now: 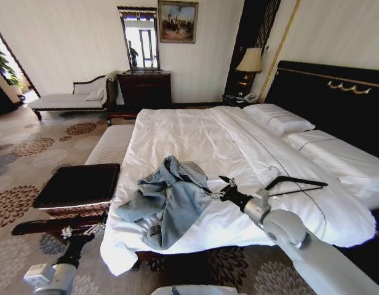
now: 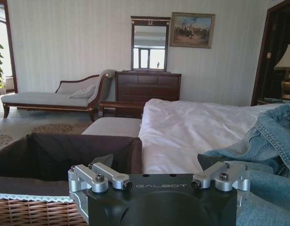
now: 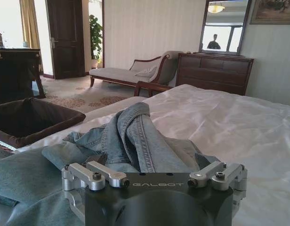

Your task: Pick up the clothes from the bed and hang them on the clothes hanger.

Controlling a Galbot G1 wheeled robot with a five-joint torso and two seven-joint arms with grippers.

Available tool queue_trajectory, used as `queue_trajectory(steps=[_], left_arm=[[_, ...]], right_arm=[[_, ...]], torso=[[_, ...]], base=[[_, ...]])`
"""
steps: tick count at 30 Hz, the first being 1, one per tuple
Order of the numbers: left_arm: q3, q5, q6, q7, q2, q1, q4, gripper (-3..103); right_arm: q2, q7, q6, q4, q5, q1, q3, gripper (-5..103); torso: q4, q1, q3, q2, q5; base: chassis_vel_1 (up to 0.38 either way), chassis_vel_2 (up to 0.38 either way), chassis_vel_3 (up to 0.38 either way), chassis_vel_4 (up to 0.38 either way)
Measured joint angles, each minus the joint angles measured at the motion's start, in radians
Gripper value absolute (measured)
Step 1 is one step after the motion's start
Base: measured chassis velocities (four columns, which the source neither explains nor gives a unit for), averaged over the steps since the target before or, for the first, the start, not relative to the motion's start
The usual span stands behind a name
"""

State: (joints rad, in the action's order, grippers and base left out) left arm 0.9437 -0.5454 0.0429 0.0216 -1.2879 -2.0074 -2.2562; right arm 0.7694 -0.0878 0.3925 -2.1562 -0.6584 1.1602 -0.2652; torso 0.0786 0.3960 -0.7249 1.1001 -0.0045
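Two arms reach into my head view: the right gripper (image 1: 221, 187) stretches over the near edge of the bed (image 1: 195, 138), its tip at the edge of the crumpled denim jacket (image 1: 171, 200), which lies heaped on the white sheet near the foot corner, while the left gripper (image 1: 85, 232) sits low beside the bed, just in front of a dark-lined wicker basket (image 1: 79, 187). I see the black clothes hanger (image 1: 297, 183) lying flat on the sheet to the right of the jacket, apart from it. Patterned carpet (image 1: 23, 160) covers the floor, and a chaise lounge (image 1: 72, 98), a dark dresser (image 1: 145, 88) under a mirror and a lamp (image 1: 250, 61) stand along the far wall. From my left wrist view, the basket rim (image 2: 36, 207) is close below the gripper body, with the jacket (image 2: 272, 141) off to one side on the sheet; those fingers are wide apart. From my right wrist view, the jacket (image 3: 131, 141) rises directly ahead of the gripper body, folds of denim pressed up around it, the bed sheet (image 3: 229, 117) beyond; its fingers are open and have not closed on the cloth.
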Motion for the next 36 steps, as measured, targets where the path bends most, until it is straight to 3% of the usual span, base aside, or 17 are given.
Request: queue_trajectory(steps=[4,13,21,29,32,34,36], left_arm=[[0.005,0.0,-0.007,-0.002,-0.003,0.003,-0.001,100],[0.013,-0.003,-0.027,-0.004,0.008,0.014,0.0,100],[0.009,-0.007,-0.041,-0.01,0.012,0.026,0.0,100],[0.005,-0.014,-0.055,-0.016,0.032,0.039,0.007,100],[-0.009,-0.015,-0.072,-0.022,0.055,0.057,0.023,100],[-0.013,-0.015,-0.077,-0.023,0.064,0.063,0.029,100],[-0.03,-0.018,-0.096,-0.029,0.093,0.086,0.049,100]], right_arm=[[0.02,-0.002,0.002,0.035,0.012,-0.047,0.058,100],[0.074,0.012,-0.036,0.18,0.169,-0.132,0.167,100],[0.094,0.065,-0.041,0.234,0.245,-0.133,0.162,100],[0.098,0.099,-0.042,0.255,0.255,-0.142,0.16,102],[0.098,0.106,-0.042,0.259,0.233,-0.151,0.17,90],[0.098,0.106,-0.042,0.259,0.226,-0.151,0.171,90],[0.098,0.105,-0.042,0.26,0.218,-0.151,0.172,79]], torso=[[0.0002,0.0,0.0,0.0,-0.0001],[0.0002,0.0,0.0,0.0,-0.0001],[0.0002,0.0,0.0,0.0,-0.0001],[0.0002,0.0,0.0,0.0,-0.0001],[0.0001,0.0,0.0,0.0,0.0],[0.0,0.0,0.0,0.0,-0.0001],[0.0001,0.0,0.0,0.0,-0.0001]], base=[[0.0,0.0,0.0,0.0],[0.0,0.0,0.0,0.0],[0.0,0.0,0.0,0.0],[0.0,0.0,0.0,0.0],[0.0,0.0,0.0,0.0],[0.0,0.0,0.0,0.0],[0.0,0.0,0.0,0.0]])
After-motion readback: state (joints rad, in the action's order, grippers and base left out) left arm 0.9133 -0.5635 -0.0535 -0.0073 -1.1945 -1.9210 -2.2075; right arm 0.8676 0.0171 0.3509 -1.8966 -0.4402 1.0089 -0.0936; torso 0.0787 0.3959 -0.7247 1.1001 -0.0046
